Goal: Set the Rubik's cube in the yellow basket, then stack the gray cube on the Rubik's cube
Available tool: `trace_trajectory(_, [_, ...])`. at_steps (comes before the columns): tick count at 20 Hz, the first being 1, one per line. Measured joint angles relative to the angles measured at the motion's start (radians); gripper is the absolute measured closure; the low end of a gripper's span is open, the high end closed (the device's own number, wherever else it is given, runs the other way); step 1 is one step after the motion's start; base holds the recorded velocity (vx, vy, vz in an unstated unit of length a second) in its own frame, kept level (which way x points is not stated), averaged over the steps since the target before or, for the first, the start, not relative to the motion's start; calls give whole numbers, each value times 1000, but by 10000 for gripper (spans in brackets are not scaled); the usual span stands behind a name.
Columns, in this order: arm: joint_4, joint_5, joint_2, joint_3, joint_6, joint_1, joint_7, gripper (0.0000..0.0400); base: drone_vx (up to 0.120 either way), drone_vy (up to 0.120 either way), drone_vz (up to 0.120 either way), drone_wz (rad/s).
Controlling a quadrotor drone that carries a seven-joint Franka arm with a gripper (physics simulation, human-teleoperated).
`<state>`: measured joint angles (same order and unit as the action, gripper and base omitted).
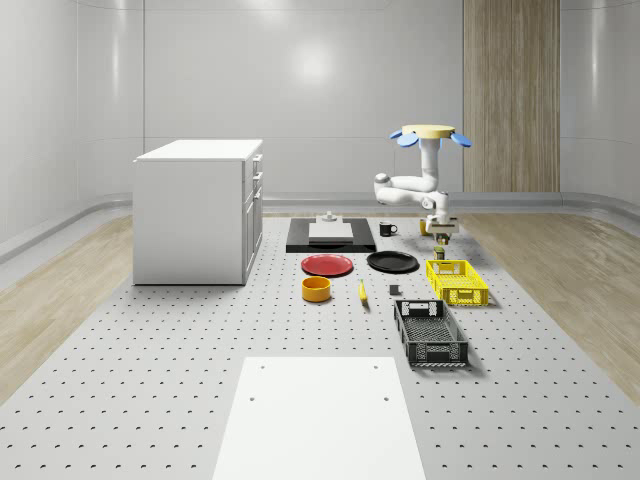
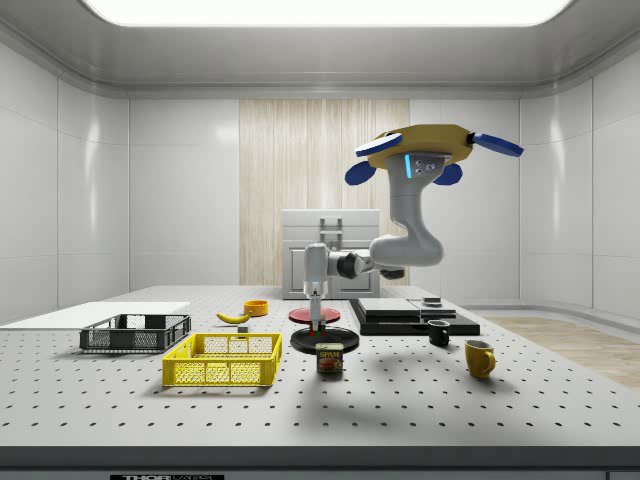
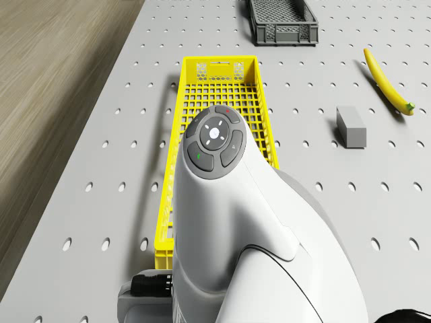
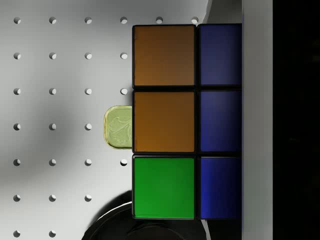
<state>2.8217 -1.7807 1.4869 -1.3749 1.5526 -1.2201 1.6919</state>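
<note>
Whole-scene: grey perforated desk (image 1: 150, 380) in white-panelled room; drone (image 1: 430, 133) hovers beyond yellow mesh basket (image 1: 456, 281), tool (image 1: 440, 237) low beside a black mug (image 1: 387, 229).
Side: tool (image 2: 317, 322) hangs above a tin can (image 2: 330, 357), right of the basket (image 2: 222, 360).
Drone: gray cube block (image 3: 351, 126) lies on desk near a banana (image 3: 388, 81).
Wrist: Rubik's cube (image 4: 180, 122) pinched in tool, above desk.
</note>
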Motion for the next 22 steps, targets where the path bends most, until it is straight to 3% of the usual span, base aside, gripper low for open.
trace_trajectory(22, [-1,14,35,-4,33,-7,6,75,120,0,0,0])
